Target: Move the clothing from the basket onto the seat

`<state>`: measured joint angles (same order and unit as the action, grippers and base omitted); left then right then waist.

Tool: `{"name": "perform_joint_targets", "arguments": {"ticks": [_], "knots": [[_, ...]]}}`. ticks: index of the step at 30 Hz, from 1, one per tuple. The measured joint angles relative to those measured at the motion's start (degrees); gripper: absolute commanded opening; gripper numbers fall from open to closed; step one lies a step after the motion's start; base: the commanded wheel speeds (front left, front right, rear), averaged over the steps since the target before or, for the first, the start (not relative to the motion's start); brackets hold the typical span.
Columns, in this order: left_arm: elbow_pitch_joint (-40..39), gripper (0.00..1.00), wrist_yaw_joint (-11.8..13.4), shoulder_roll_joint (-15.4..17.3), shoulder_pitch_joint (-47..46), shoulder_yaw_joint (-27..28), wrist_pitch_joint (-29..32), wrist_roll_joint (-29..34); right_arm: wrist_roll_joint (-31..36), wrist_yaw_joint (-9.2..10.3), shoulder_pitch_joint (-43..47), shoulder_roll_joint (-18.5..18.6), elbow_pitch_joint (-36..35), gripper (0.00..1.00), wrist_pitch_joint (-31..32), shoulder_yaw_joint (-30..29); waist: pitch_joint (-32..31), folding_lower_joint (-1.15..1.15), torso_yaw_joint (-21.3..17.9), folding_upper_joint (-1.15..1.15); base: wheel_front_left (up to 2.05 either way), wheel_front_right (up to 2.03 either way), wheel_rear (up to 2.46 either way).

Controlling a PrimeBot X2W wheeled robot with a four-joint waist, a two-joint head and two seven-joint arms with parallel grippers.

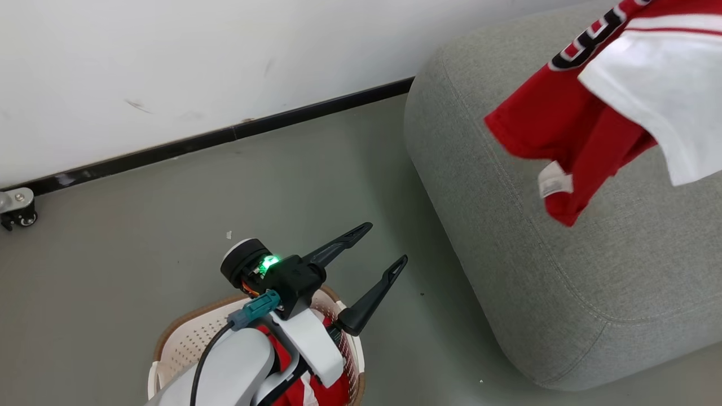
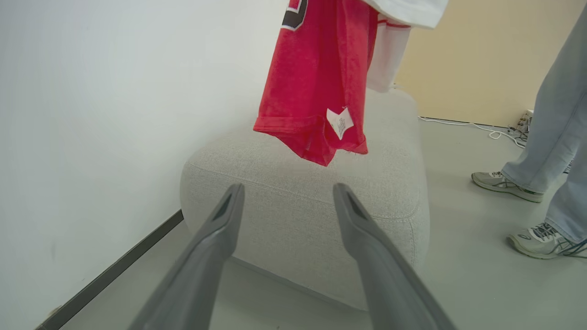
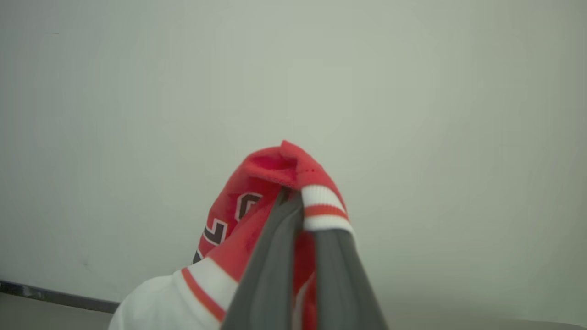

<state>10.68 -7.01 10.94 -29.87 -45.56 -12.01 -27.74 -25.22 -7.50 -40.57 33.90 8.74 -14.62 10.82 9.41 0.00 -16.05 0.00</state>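
Though cropped at head-view right, plainly the seat: light grey, end-on near white wall and black skirting. Standing on floor beyond it in left wrist view: person's legs, pale jeans, grey trainers. Hanging over seat, hem looking clear of cushion in left wrist view: red clothing piece, white panel, black lettering, white care tag near hem. Pinched on its bunched red-and-white ribbed trim: right gripper, jaws together on fabric. Lower left of head view: basket on floor, well apart from seat, holding second red garment, partly hidden by left forearm. Reaching out past basket's far rim toward seat: left gripper, jaws apart, nothing between. Far left by skirting: small caster.
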Motion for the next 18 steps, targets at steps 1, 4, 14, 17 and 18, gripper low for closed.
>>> {"name": "perform_joint_targets", "arguments": {"ticks": [1,4,14,17,18], "knots": [[-0.2,1.00,0.0,0.1,0.0,-0.1,0.1,0.0,0.0,0.00,-0.4,0.5,0.5,0.00,0.0,-0.5,0.2,0.00,0.0,0.00,0.00,0.00,0.00],[-0.7,1.00,0.0,0.2,0.0,-0.3,0.4,0.0,0.0,0.00,-1.0,1.8,1.8,0.00,0.0,-1.3,1.0,0.00,0.0,0.00,0.00,0.00,0.00],[-2.9,1.00,0.0,1.1,0.0,-0.4,1.4,0.1,-0.5,0.00,-3.2,4.3,7.2,0.00,0.0,-4.9,4.4,0.00,0.3,0.00,0.00,0.00,0.00],[-4.0,1.00,0.0,1.4,-0.2,-0.7,1.4,0.1,-0.6,0.00,-3.8,4.4,8.3,0.00,0.0,-6.2,5.6,0.00,0.4,0.00,0.00,0.00,0.00],[-4.5,1.00,0.0,1.5,-0.2,-1.0,1.4,0.2,-0.6,0.00,-4.1,4.4,8.8,0.00,0.0,-6.6,6.0,0.00,0.4,0.00,0.00,0.00,0.00]]}}
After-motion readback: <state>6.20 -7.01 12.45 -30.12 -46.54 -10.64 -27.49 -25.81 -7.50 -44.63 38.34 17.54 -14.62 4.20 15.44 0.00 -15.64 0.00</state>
